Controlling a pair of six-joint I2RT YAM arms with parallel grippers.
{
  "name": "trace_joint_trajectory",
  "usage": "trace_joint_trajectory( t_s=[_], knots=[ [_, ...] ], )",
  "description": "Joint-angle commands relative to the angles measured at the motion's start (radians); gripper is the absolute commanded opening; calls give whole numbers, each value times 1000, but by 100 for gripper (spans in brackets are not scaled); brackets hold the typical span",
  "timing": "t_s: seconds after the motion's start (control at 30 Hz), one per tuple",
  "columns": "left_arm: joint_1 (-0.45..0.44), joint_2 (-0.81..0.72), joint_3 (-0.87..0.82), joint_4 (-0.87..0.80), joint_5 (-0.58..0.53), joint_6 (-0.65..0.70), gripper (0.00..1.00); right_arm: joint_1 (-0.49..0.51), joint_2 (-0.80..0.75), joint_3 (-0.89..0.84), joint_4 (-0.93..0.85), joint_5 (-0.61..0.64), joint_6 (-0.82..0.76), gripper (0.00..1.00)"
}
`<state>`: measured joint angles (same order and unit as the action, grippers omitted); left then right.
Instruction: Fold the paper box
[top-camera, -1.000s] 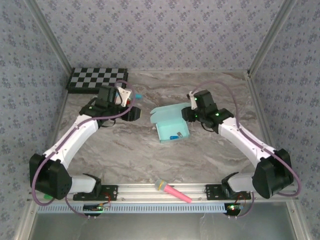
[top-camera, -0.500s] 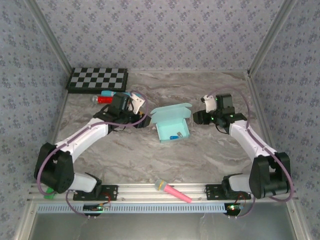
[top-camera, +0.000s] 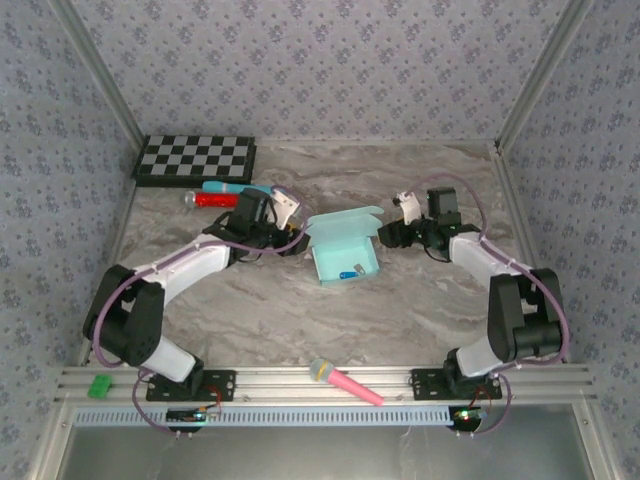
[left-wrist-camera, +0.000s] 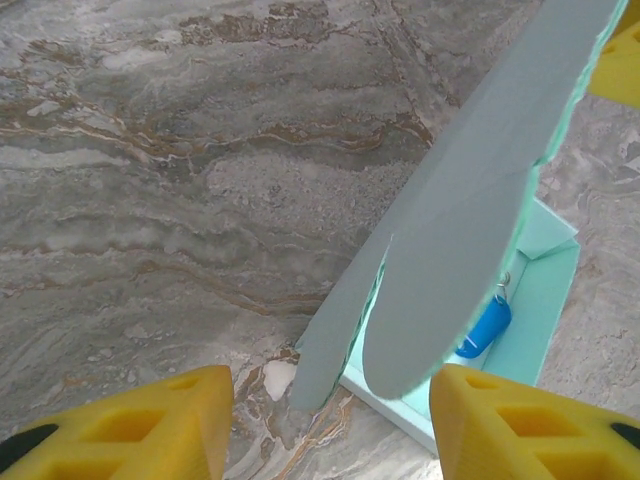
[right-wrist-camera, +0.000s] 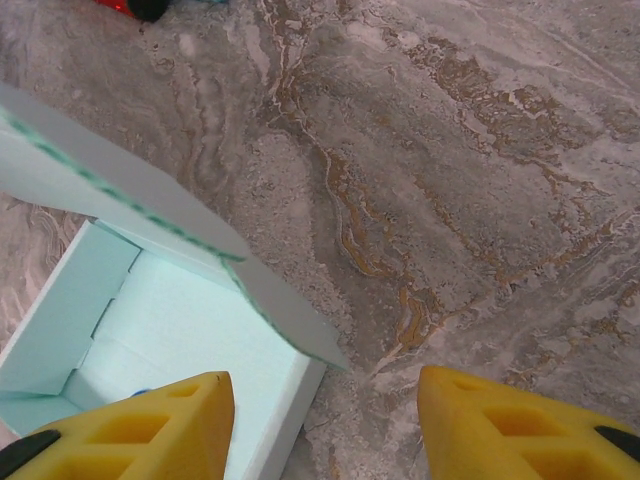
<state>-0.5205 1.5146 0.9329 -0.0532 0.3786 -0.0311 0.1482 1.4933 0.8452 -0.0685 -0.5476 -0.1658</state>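
Both arms have swung inward: left gripper and right gripper, jaws apart and empty, flank the paper box at the centre of the table, lid flap raised on its far side.

I am seeing a checkerboard lying at the marble table's far-left corner. A red cylinder and blue pen are lying just beside it. A pink-and-yellow toy is resting on the near rail, with a green block at its left end.
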Motion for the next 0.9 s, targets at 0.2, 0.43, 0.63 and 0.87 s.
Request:
trace_joint_trajectory(
  t_s=[0.2, 0.43, 0.63, 0.87],
  knots=[
    [-13, 61, 49, 44, 72, -29, 41, 17, 66, 81, 0, -46, -28, 50],
    [-13, 85, 70, 33, 77, -34, 30, 37, 80, 104, -22, -44, -29, 37],
    [-13, 100, 89, 23, 89, -35, 25, 48, 79, 103, -30, -42, -24, 27],
    [-13, 112, 102, 17, 88, -35, 20, 70, 67, 98, -29, -1, -16, 21]
  ],
)
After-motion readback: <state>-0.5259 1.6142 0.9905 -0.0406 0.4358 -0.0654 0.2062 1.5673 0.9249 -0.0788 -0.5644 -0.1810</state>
